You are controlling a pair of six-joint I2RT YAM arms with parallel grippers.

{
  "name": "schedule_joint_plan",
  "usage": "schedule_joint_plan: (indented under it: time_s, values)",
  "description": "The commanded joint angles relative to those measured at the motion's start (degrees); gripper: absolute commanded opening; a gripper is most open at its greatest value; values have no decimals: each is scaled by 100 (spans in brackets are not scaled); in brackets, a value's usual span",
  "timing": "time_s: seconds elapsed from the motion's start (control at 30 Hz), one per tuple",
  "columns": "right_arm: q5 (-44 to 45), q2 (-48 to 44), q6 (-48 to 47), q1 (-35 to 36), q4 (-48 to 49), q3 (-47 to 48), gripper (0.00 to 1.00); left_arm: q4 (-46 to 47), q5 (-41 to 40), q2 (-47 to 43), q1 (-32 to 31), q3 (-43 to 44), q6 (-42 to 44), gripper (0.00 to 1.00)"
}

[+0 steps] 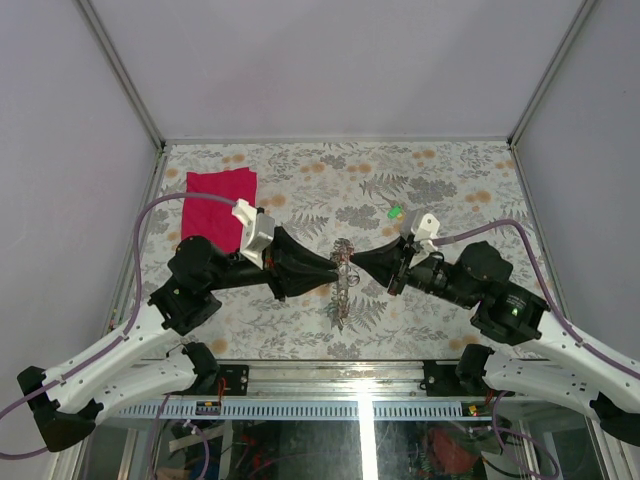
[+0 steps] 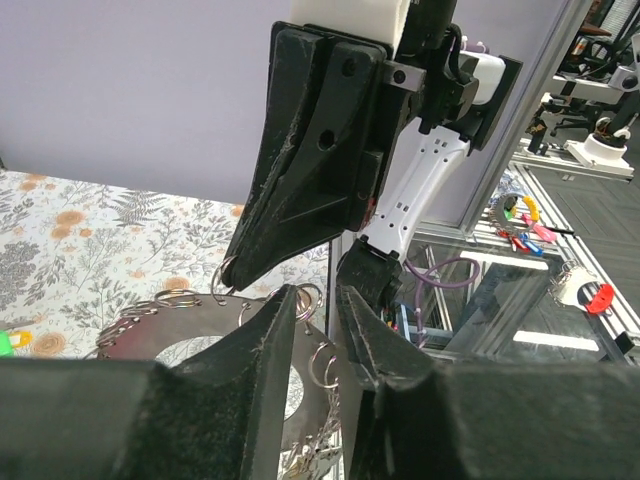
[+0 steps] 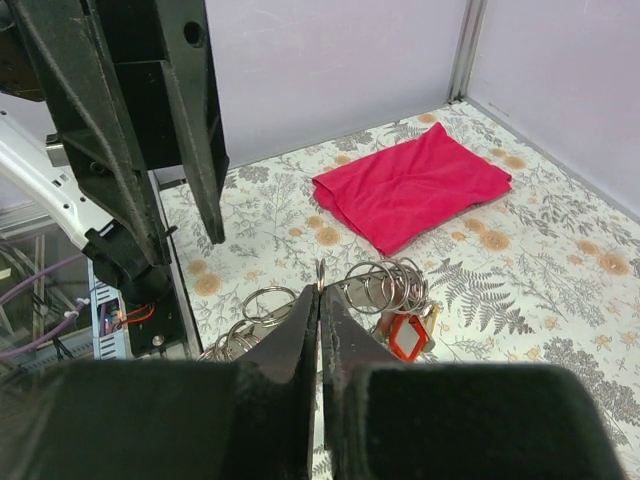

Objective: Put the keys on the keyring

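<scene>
Left end effector [image 2: 318,305] opening at the keyring [image 1: 343,285], centre of top view. Right end effector [image 3: 320,295] pinched shut on a rim loop [image 3: 320,268]. Risk: pulling could twist the keyring free, shedding keys [image 3: 408,336].

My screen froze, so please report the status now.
Right claw shut on small ring of keyring. Left claw at keyring, grip unclear. Green key loose on table. Red cloth aside.

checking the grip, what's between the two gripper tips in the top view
The keyring, seen edge-on between the left gripper and right gripper; the top view shows it.
</scene>
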Motion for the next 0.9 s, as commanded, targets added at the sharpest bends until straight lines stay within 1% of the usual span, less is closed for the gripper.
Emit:
schedule_joint_plan:
  time_s: [0.0,0.2,0.43,0.6,0.7,0.8,0.87]
  values:
    - [-212,-238,-170,30,866,69,0,112,-248,-71,-15,106,88,24]
    - [-501,-411,-309,30,1067,-68,0,-26,-595,-87,-15,184,81,24]
    - [-764,-401,-122,30,1154,-36,0,-40,-815,-55,-12,257,-28,19]
    - [-626,-298,65,33,1019,119,0,-34,-812,-60,-14,201,-79,19]
    - [-585,-253,119,31,963,182,0,-73,-844,-117,-17,154,7,26]
    - [-422,-228,188,30,898,237,0,-326,-1037,-169,-13,164,357,40]
    - [-314,-204,209,33,791,317,0,-591,-1208,-221,-14,220,686,44]
